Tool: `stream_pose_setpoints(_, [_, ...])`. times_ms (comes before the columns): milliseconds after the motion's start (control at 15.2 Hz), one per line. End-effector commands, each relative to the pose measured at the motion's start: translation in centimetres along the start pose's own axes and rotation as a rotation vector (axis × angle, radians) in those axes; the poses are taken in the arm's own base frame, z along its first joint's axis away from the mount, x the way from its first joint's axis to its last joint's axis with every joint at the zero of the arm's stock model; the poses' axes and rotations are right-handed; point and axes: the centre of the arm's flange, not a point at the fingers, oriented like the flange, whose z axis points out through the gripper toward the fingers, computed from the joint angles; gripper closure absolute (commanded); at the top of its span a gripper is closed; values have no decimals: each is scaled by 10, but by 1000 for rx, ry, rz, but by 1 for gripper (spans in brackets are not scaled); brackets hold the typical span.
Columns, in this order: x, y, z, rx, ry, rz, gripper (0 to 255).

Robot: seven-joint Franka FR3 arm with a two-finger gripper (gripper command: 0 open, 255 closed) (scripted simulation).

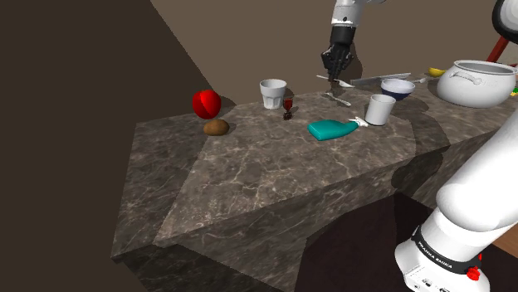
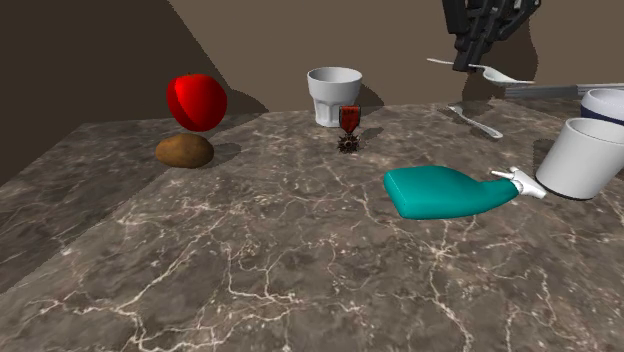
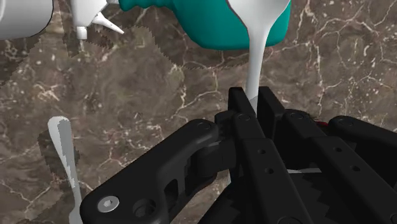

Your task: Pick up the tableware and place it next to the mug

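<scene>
A knock could be caused on the descent over the desk (image 2: 200, 270), where the teal spray bottle (image 2: 445, 192) and white mug (image 2: 585, 158) lie close together. The white spoon (image 2: 500, 74) is clamped by its handle in the pincer (image 2: 466, 62), raised clear, its bowl projecting beyond the fingertips.

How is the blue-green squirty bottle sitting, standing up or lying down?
Lying down. The teal spray bottle rests flat on its side on the dark marbled counter, its white nozzle pointing sideways, not up.
</scene>
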Motion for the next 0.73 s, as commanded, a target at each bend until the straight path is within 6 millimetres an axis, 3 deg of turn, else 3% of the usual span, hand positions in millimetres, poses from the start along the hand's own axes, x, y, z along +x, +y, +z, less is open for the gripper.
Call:
stream_pose_setpoints(0, [0,5,6,0,0,-1,255])
stream_pose_setpoints(660, [8,13,58,0,0,-1,255])
